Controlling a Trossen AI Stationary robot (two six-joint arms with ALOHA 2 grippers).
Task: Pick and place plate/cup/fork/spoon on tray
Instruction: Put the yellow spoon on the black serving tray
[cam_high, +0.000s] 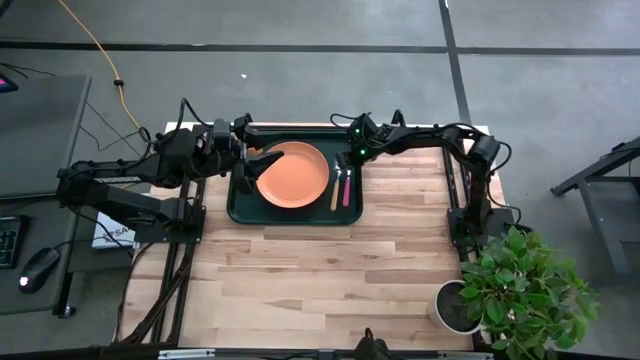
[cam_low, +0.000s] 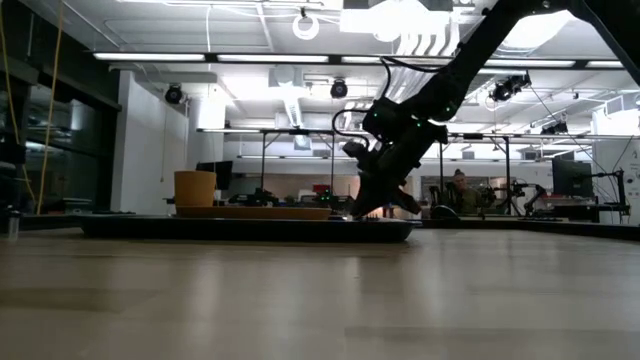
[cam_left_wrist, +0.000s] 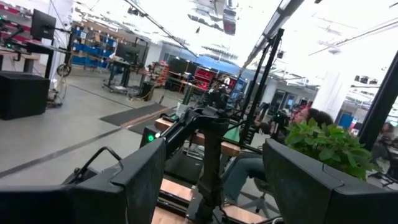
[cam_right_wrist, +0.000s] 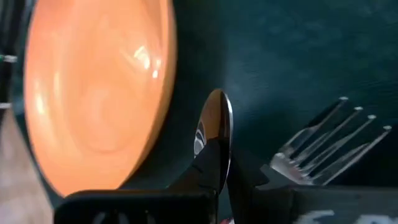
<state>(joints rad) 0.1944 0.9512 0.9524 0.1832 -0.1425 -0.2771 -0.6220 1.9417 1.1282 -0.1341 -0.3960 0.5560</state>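
Right tool (cam_right_wrist: 221, 171): the fingers are pressed together and lowered to the spoon (cam_right_wrist: 214, 127) at the right end of the tray (cam_high: 240, 205); whether the spoon is pinched or only touched cannot be told, since the handle is hidden behind the fingers.
Spoon: only the shiny bowl is seen in the right wrist view; from above, the orange-tan handle is seen lying between the plate (cam_high: 292, 174) and the fork (cam_high: 346, 186).
Fork: laid on the tray just beside the spoon; the handle is cut off by the tool in the right wrist view.
Right arm: stretched from its base at the surface (cam_high: 320, 270) edge toward the tray's far right corner, wrist tilted down.
Left tool (cam_high: 243, 165): fingers spread wide, held at the tray's left end with nothing between them.
Plate: set in the middle of the tray.
Cup (cam_low: 195, 188): seen clearly only in the low view, standing at the tray's left end; partly hidden under the left arm from above.
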